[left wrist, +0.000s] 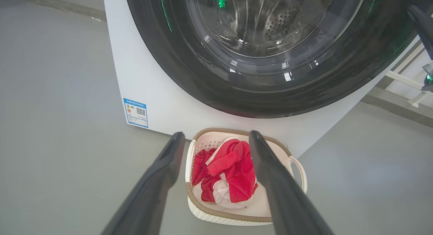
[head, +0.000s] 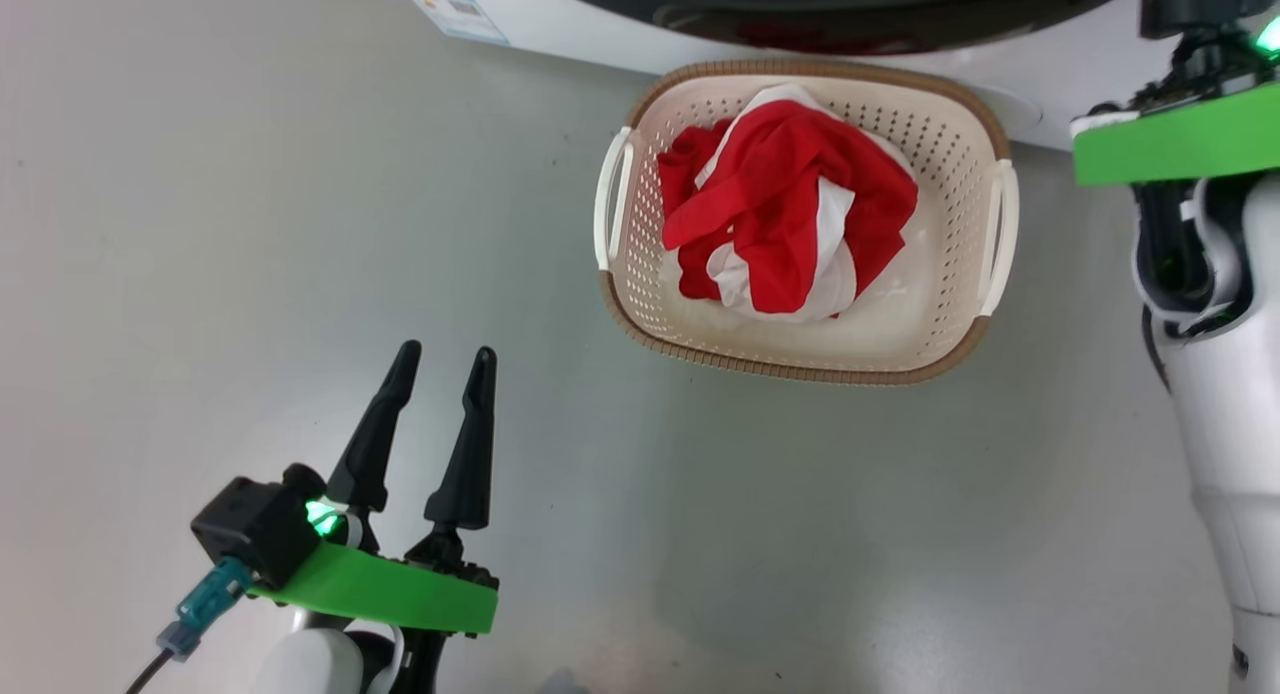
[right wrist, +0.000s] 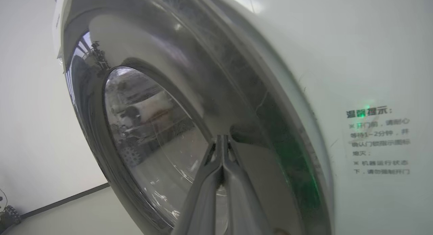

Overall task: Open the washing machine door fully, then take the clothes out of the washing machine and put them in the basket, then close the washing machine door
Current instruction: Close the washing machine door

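The clothes (head: 790,204), red with white panels, lie bundled in the cream basket (head: 800,369) on the floor in front of the white washing machine (head: 600,34). The washing machine door (left wrist: 189,69), with its glossy black rim and glass window (right wrist: 145,126), lies against the machine's front. My right gripper (right wrist: 221,136) is shut, its tips pressed on the door's black rim (right wrist: 236,103) with nothing between them. My left gripper (head: 446,354) stands open over the floor, left of the basket and nearer to me, pointing at the clothes (left wrist: 230,174) in the basket (left wrist: 230,216).
A blue label (left wrist: 136,112) sits low on the machine's front (left wrist: 149,92). A sticker with printed text (right wrist: 379,140) is on the white panel beside the door. My right arm's green plate (head: 1180,139) hangs right of the basket. Grey floor (head: 250,224) spreads to the left.
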### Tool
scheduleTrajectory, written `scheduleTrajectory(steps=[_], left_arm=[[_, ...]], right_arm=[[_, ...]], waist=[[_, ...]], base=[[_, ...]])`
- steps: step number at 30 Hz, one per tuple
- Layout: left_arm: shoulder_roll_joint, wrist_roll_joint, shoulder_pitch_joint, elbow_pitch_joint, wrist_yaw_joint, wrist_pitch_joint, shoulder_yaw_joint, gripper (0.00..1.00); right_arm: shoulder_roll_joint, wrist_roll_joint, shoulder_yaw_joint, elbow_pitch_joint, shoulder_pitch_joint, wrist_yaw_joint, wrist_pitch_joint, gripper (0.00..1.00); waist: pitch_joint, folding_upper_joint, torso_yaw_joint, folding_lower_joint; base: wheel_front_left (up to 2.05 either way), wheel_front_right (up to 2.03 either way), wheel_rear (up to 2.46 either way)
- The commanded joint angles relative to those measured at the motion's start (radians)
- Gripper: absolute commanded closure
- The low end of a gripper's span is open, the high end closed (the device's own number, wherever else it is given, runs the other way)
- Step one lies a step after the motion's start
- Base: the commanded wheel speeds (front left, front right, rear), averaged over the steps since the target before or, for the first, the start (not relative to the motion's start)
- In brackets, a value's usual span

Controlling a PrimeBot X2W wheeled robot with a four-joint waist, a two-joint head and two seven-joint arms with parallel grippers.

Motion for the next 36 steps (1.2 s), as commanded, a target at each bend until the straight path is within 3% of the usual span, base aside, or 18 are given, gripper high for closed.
scheduleTrajectory(steps=[1, 4, 5, 6, 7, 36], left_arm=[[0.019, 0.007, 0.006, -0.014, -0.006, -0.012, 0.038, 0.00], [0.019, 0.016, 0.015, -0.009, -0.006, -0.012, 0.046, 0.00], [0.019, 0.019, 0.018, -0.007, -0.006, -0.012, 0.050, 0.00], [0.019, 0.022, 0.020, -0.005, -0.006, -0.012, 0.055, 0.00], [0.019, 0.025, 0.023, -0.003, -0.006, -0.012, 0.059, 0.00], [0.020, 0.141, 0.132, 0.035, -0.006, -0.012, 0.151, 0.00]], right_arm=[[0.016, 0.005, 0.038, -0.021, 0.041, -0.001, -0.005, 1.00], [0.016, 0.004, 0.074, -0.023, 0.089, -0.001, -0.005, 0.70], [0.016, 0.005, 0.083, -0.024, 0.105, -0.001, -0.005, 0.53], [0.019, 0.007, 0.088, -0.026, 0.121, -0.001, -0.005, 0.04], [0.020, 0.007, 0.096, -0.026, 0.138, -0.001, -0.005, 0.00], [0.074, 0.001, 0.080, -0.076, 0.598, -0.001, -0.005, 0.00]], waist=[[-0.027, 0.0000, -0.011, 0.0000], [-0.055, 0.0000, -0.023, 0.0000], [-0.064, 0.0000, -0.028, 0.0000], [-0.072, 0.0000, -0.034, 0.0000], [-0.082, 0.0000, -0.040, 0.0000], [-0.302, 0.0000, -0.231, 0.0000]], base=[[0.00, 0.00, 0.00], [0.00, 0.00, 0.00], [0.00, 0.00, 0.00], [0.00, 0.00, 0.00], [0.00, 0.00, 0.00], [0.00, 0.00, 0.00]])
